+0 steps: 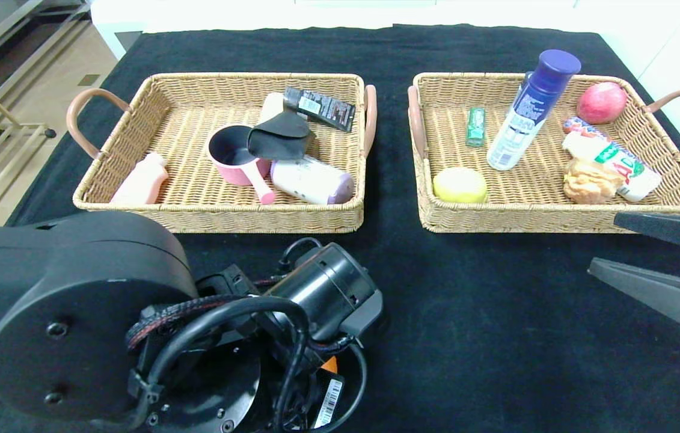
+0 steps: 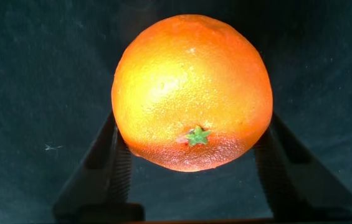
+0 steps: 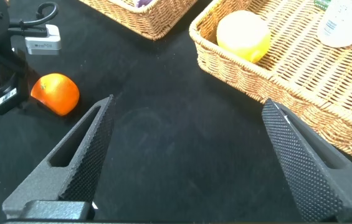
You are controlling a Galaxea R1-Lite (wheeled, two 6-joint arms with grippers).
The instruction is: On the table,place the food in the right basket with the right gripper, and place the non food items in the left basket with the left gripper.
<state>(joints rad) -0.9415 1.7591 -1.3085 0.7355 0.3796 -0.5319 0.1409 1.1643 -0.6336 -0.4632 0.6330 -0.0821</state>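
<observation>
A round orange (image 2: 191, 93) lies on the black-clothed table (image 1: 496, 337). My left gripper (image 2: 193, 118) straddles it, and both dark fingers (image 2: 110, 165) press against its sides. In the right wrist view the orange (image 3: 55, 93) sits on the cloth beside the left arm. In the head view the left arm (image 1: 315, 288) hides it. My right gripper (image 1: 602, 245) hovers open and empty in front of the right basket (image 1: 556, 221). That basket holds the blue-capped bottle (image 1: 532, 108) and the bun (image 1: 589, 180). The left basket (image 1: 213, 219) holds the pink saucepan (image 1: 234, 156), black pouch (image 1: 279, 135) and purple-lidded canister (image 1: 312, 180).
The right basket also holds a yellow round item (image 1: 460, 184), a red apple (image 1: 601, 102), a green pack (image 1: 475, 126) and a white packet (image 1: 613, 159). A pink bottle (image 1: 141, 180) and a dark tube (image 1: 321, 108) lie in the left basket.
</observation>
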